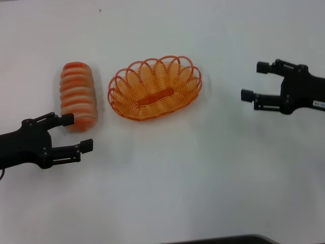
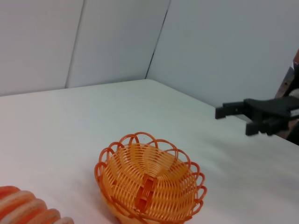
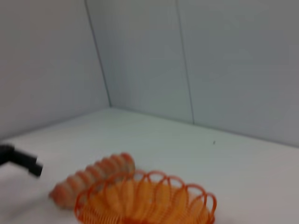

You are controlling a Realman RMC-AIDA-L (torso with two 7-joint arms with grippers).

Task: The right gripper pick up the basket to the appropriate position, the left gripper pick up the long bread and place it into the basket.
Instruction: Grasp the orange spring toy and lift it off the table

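The orange wire basket sits empty on the white table, mid-back. It also shows in the left wrist view and the right wrist view. The long bread lies just left of the basket, upright in the head view, with orange crust and cream ridges; it shows in the left wrist view and right wrist view. My left gripper is open and empty, just in front of the bread's near end. My right gripper is open and empty, well to the right of the basket.
The white table spreads wide in front of the basket and bread. Grey wall panels stand behind the table. A dark edge shows at the bottom of the head view.
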